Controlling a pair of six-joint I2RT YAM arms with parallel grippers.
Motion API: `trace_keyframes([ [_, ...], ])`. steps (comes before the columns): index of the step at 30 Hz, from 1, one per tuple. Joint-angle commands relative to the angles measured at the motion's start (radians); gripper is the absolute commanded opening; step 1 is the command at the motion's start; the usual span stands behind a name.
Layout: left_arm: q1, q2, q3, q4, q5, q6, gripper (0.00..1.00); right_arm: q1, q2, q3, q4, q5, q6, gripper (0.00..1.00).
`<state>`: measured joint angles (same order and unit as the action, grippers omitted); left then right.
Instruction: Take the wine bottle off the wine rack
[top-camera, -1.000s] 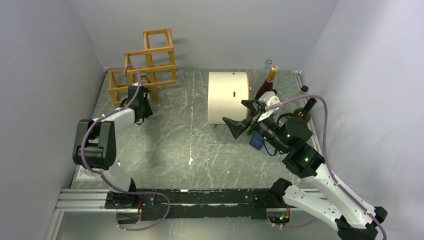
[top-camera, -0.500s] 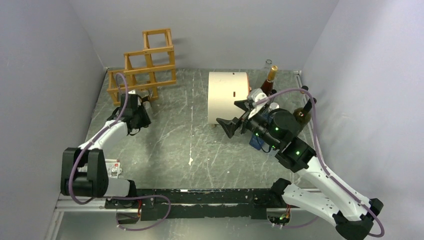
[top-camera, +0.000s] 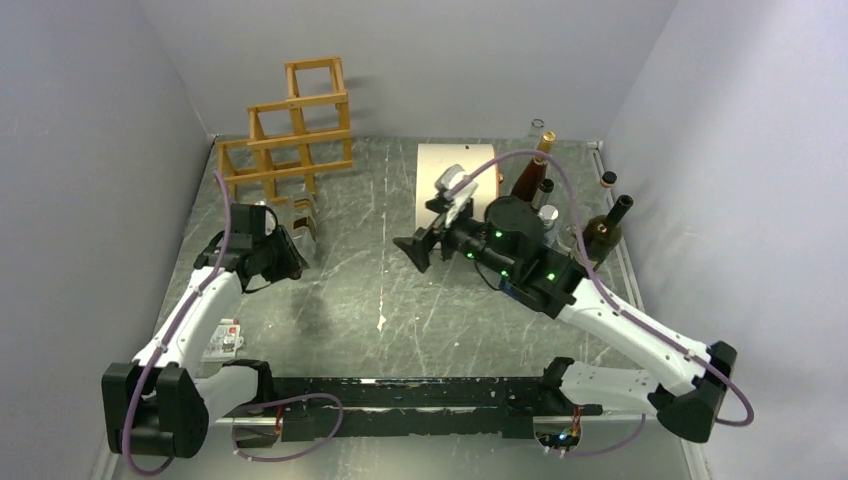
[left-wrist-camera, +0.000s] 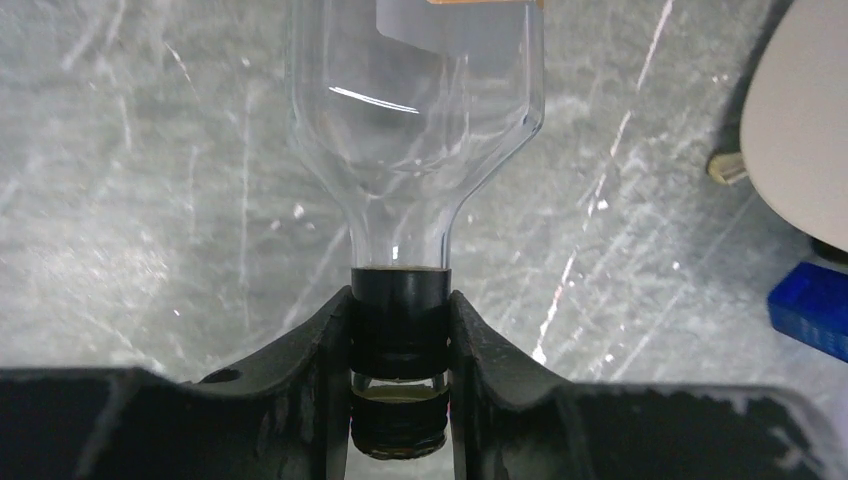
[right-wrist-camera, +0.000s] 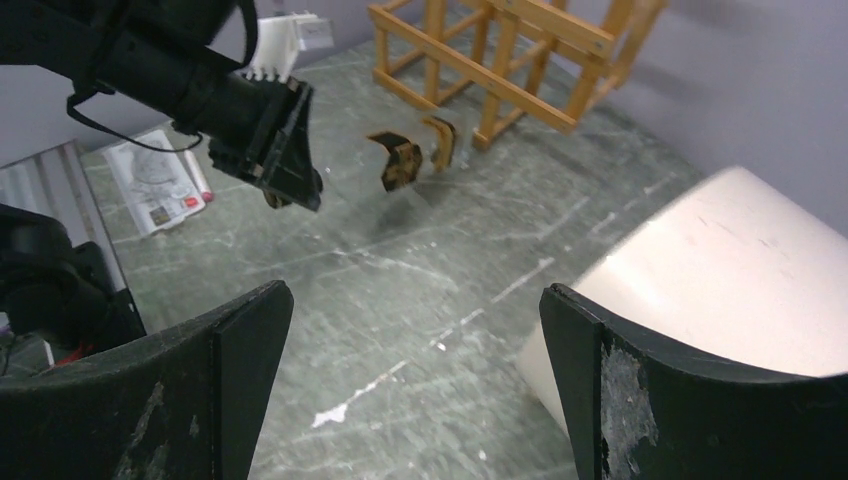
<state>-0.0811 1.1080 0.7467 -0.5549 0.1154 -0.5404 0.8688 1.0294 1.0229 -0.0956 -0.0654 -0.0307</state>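
Left wrist view: grips the wine bottle (left-wrist-camera: 415, 120) by its dark-collared neck, left gripper (left-wrist-camera: 400, 320) pinched tight around it; points the clear body straight away from the fingers, long axis in line with the reach, base toward the wine rack (top-camera: 290, 140); holds it outside the cells, just in front of the lowest ones; touching a bar or apart, cannot tell; hangs over the table (top-camera: 360, 290) or rests on it, unclear; calls for a pull-back and set-down by the left arm, as a judgement; the top external view shows the right gripper (right-wrist-camera: 415, 300) spread wide and empty, well apart, near the cream drum (top-camera: 480, 160).
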Motion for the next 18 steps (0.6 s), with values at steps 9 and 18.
trace_keyframes([
  [9, -0.007, -0.084, 0.009, -0.247, 0.222, -0.063, 0.07, 0.187, 0.333, 0.115, 0.095, -0.125, -0.221, 1.0],
  [18, -0.009, -0.212, 0.035, -0.378, 0.283, -0.016, 0.07, 0.213, 0.541, 0.067, 0.295, -0.233, -0.393, 1.0],
])
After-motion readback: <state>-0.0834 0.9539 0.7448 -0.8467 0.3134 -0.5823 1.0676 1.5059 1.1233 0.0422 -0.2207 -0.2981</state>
